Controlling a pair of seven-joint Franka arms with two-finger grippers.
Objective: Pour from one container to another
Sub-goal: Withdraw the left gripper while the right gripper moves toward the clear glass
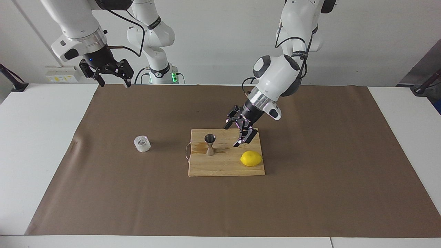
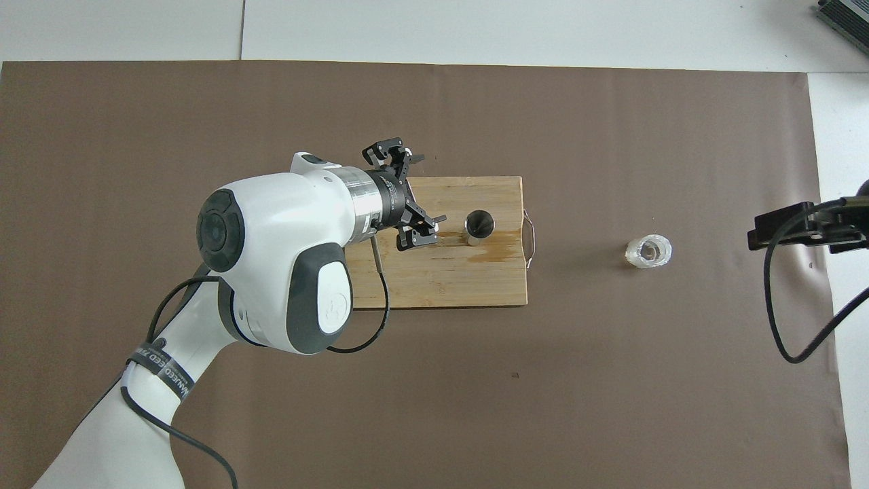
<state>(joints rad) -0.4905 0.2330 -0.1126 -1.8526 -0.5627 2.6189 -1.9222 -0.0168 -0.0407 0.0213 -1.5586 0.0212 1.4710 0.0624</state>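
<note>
The cup [image 1: 142, 144] stands on the brown mat [image 1: 310, 193], well apart from both sets of fingers. I see my left gripper [image 1: 237, 132] spread wide and empty over the board [image 1: 224, 168], well above the jigger's height. My right gripper [image 1: 110, 74] waits, raised, fingers apart, holding nothing.

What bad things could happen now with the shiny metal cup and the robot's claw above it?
1. The jigger is slim and stands upright on the cutting board. The open left gripper is well above its height, but a bump on the way down might tip it over.
2. A wet patch already lies on the board by the jigger; it may slide there.
3. The lemon sits below the left gripper and could get nudged and roll.
The right gripper waits, raised.
</note>
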